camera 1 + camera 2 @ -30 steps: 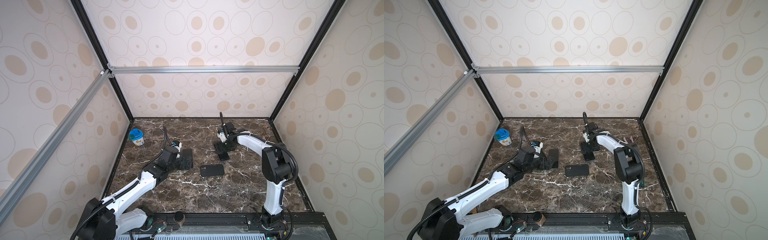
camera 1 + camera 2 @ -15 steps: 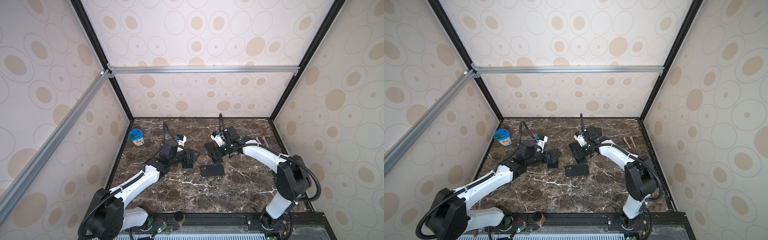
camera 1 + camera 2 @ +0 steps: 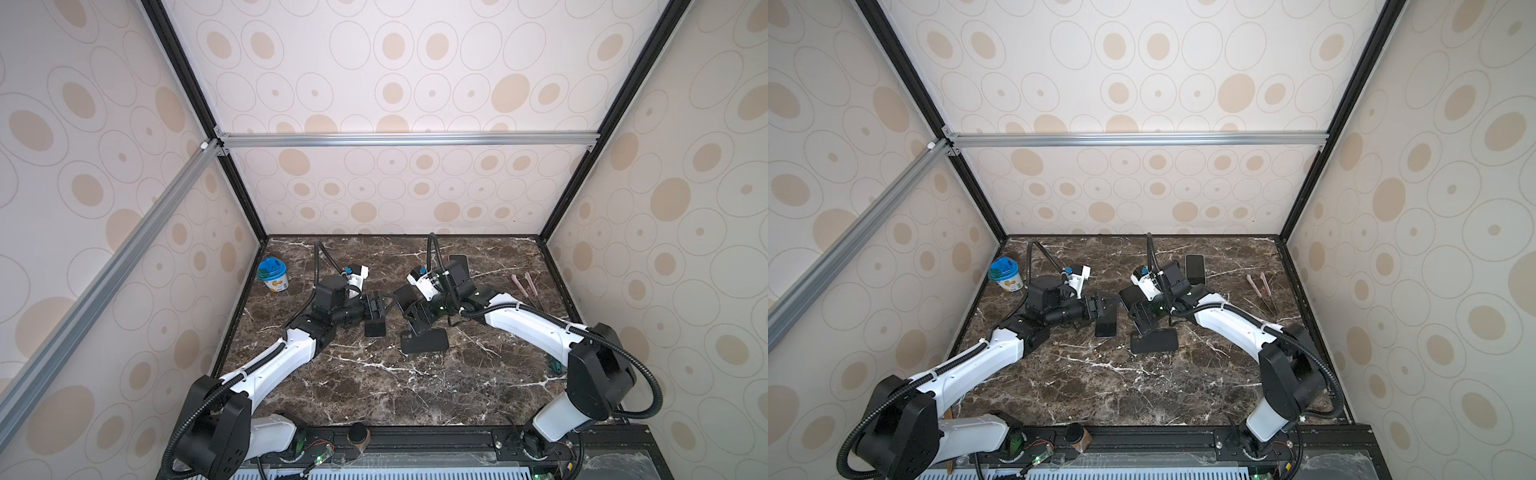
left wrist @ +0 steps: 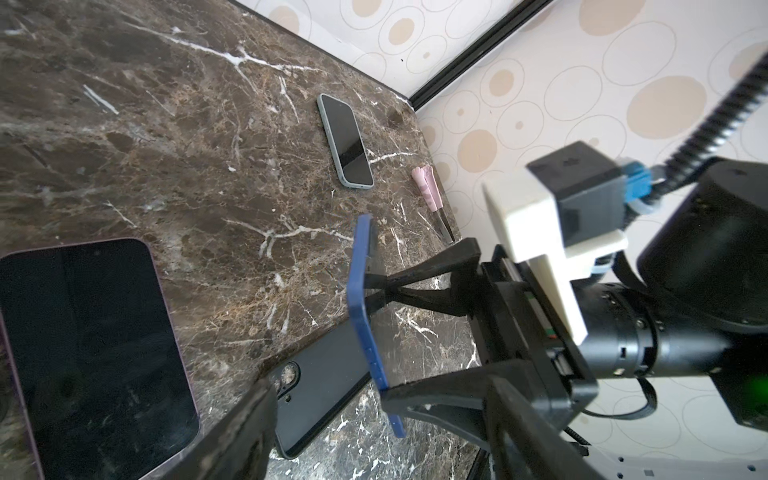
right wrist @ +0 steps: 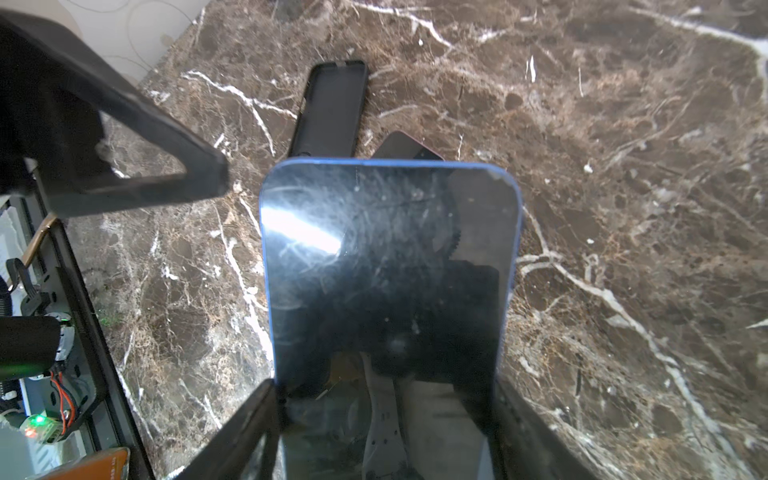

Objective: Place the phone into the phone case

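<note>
Presently the right gripper is clamped across the blue-edged phone, holding it over the worktop. The open phone case lies flat just beyond the phone's top edge. The left gripper sits at the blue-edged phone's edge, with a purple-rimmed phone lying flat off to one side; whether it grips cannot be told.

Risks: nothing visibly pins the case, so a corner-first entry may skid it. The two grippers are close and may collide.

Open room lies toward the front edge. A third phone and tweezers lie well apart at the back.
</note>
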Controlling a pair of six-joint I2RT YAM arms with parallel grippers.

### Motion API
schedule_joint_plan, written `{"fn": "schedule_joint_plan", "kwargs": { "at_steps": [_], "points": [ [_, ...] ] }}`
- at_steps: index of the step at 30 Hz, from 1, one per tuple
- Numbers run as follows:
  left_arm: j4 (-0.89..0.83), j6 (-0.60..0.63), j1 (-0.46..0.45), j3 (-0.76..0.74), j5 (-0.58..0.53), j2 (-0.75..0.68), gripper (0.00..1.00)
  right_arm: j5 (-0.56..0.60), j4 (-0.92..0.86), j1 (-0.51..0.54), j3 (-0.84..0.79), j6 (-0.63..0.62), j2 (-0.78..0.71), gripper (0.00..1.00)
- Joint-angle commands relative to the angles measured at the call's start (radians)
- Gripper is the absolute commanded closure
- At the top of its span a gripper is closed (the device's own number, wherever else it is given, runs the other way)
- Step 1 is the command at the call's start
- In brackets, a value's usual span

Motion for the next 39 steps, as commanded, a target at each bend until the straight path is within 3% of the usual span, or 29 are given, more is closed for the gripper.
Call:
{"fn": "schedule_joint_plan", "kwargs": {
  "at_steps": [1,12,20,27,39],
  "points": [
    [0.033,-0.037,0.02,-0.004,0.018,-0.007,0.25,-0.001,0.066,0.025,-0.007,-0.009,-0.051,1.0],
    [0.063,-0.065,0.031,0.004,0.078,0.012,0.43,-0.01,0.079,0.064,-0.007,-0.018,-0.06,1.0],
    [0.074,-0.083,0.034,0.011,0.11,0.026,0.67,-0.028,0.078,0.077,0.004,-0.036,-0.052,1.0],
    [0.091,-0.093,0.036,0.016,0.129,0.037,0.71,-0.034,0.051,0.091,0.007,-0.062,-0.051,1.0],
    [0.099,-0.095,0.037,0.014,0.135,0.032,0.93,-0.01,0.023,0.101,0.016,-0.087,-0.045,0.96]
  ]
}}
